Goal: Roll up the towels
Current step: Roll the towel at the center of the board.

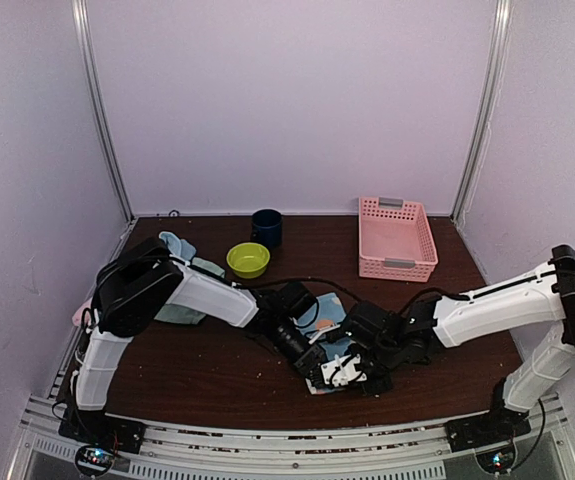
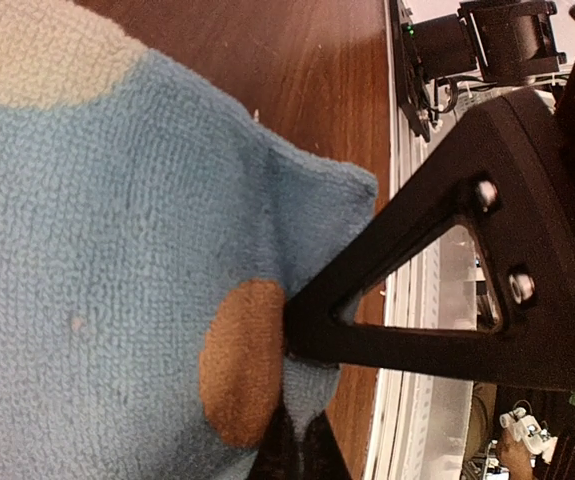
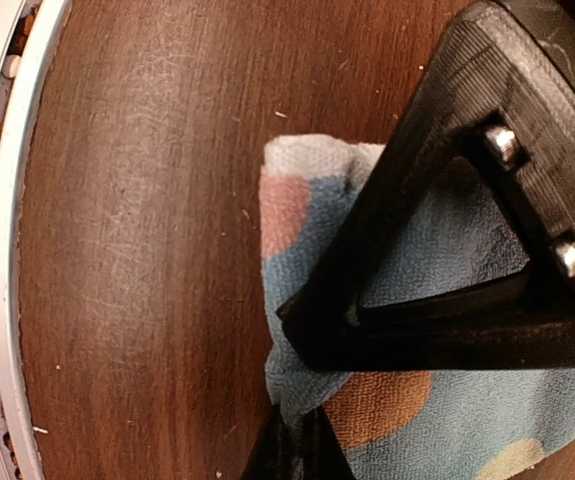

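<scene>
Right wrist view: right gripper [image 3: 289,445] pressed together, pinching an edge of the patched blue towel [image 3: 302,255] | left gripper [image 2: 289,445] likewise nipping the cloth near a corner | towel lies on the wooden table [image 3: 137,250], front centre between both arms | soft, light, limp terry; probably best held at hem corners, or it sags.

You're looking at a light blue towel [image 2: 97,250] sporting orange, pink and cream patches; basket [image 1: 397,238] is showing pink, bowl [image 1: 248,260] lime green, table [image 1: 197,370] dark brown.
</scene>
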`<action>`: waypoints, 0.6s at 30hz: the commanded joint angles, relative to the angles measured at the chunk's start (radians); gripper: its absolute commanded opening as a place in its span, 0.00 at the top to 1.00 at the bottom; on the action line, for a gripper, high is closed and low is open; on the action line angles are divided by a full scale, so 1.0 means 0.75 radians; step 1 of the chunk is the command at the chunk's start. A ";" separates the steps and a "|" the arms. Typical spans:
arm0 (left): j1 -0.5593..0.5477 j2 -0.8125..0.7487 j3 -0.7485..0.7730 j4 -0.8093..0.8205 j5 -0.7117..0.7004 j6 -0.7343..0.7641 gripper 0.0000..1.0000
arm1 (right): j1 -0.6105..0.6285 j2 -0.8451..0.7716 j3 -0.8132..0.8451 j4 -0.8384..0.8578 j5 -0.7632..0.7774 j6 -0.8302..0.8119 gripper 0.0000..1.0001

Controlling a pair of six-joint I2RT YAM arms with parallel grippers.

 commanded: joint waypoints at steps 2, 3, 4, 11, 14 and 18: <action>0.036 -0.121 -0.076 0.025 -0.122 0.094 0.83 | -0.038 0.049 0.086 -0.146 -0.136 0.028 1.00; 0.043 -0.173 -0.107 0.025 -0.172 0.124 0.78 | -0.060 0.058 0.114 -0.193 -0.182 0.028 1.00; 0.049 -0.234 -0.135 0.020 -0.226 0.159 0.74 | -0.083 0.070 0.148 -0.240 -0.230 0.027 1.00; 0.074 -0.593 -0.359 0.022 -0.568 0.305 0.68 | -0.288 0.292 0.440 -0.557 -0.511 -0.013 1.00; 0.072 -0.736 -0.492 0.115 -0.742 0.321 0.67 | -0.352 0.434 0.563 -0.641 -0.577 -0.018 1.00; -0.005 -0.974 -0.707 0.281 -1.109 0.427 0.64 | -0.428 0.635 0.723 -0.768 -0.666 -0.033 1.00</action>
